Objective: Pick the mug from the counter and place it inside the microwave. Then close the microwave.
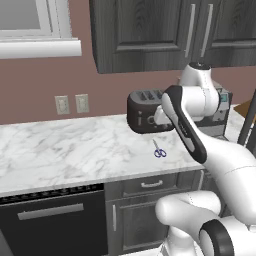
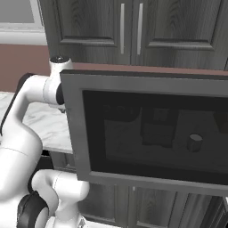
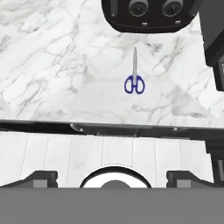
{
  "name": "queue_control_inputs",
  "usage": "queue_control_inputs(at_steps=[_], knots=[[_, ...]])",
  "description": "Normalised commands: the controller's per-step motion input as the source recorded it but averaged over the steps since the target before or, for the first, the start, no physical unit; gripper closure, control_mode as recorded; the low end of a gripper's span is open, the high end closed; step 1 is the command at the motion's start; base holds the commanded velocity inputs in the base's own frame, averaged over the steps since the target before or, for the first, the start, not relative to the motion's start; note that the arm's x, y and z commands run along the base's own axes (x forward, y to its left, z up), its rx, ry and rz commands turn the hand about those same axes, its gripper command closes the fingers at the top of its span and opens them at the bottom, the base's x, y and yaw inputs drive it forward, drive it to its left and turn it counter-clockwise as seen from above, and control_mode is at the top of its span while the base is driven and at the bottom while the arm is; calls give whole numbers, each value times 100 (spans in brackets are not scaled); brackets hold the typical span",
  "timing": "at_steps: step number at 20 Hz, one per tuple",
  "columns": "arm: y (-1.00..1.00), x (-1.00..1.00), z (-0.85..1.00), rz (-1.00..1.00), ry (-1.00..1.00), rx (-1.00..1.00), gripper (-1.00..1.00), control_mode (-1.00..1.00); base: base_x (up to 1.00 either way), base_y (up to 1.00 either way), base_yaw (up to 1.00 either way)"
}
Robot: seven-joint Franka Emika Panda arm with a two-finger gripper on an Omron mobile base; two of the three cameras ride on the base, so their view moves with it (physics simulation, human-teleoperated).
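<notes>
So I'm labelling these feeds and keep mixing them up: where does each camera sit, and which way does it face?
Left base view: behind the arm on its left, facing the counter, toaster and scissors; the white arm rises at lower right.
Right base view: behind on the right, facing the open microwave door; the arm shows at left.
Hand view: on the hand, looking down at the counter; fingers at the bottom.
Shared: left base and hand views both show scissors and toaster.

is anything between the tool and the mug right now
Likely yes: the open microwave door stands between them. The mug shows dimly through its dark window, while the tool, open, hovers over the scissors, seemingly on the door's other side.
</notes>
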Motion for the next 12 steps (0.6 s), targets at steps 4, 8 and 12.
queue_control_inputs(at_steps=[4,8,12], knots=[[0,0,6,0,0,0,-100,-100,0,0,0],[0,0,0,0,0,0,-100,-100,0,0,0],[0,0,0,0,0,0,-100,-100,0,0,0]])
